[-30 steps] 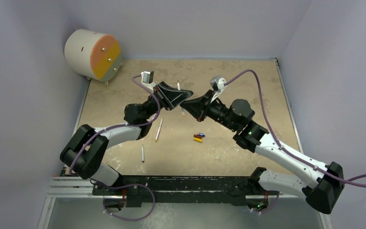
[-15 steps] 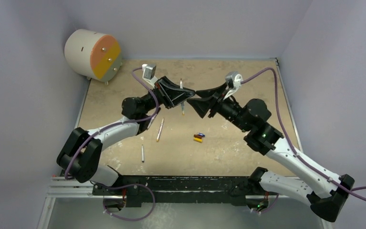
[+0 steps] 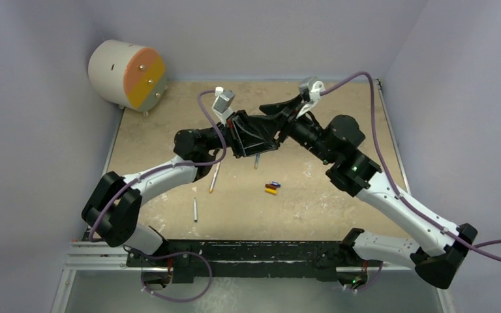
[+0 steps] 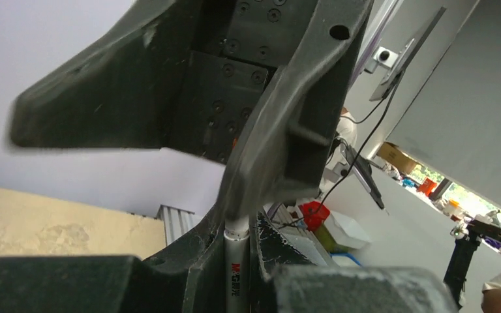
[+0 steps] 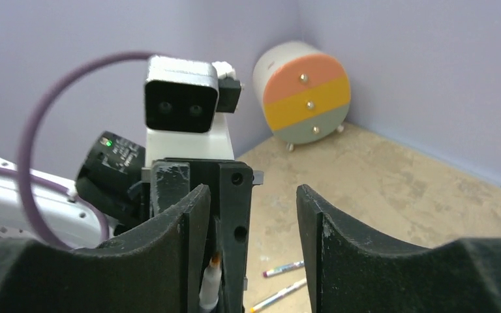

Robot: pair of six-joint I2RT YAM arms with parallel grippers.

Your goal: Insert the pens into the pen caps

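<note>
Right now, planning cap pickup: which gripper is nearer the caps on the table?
Left. The left gripper, shut on a pen, hangs just beyond the caps; the open right gripper sits farther back.

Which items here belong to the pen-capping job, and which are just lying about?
Job: pen in the shut left gripper; three loose pens; cluster of caps; open right gripper.
Lying about: round drawer unit in the far-left corner.
</note>
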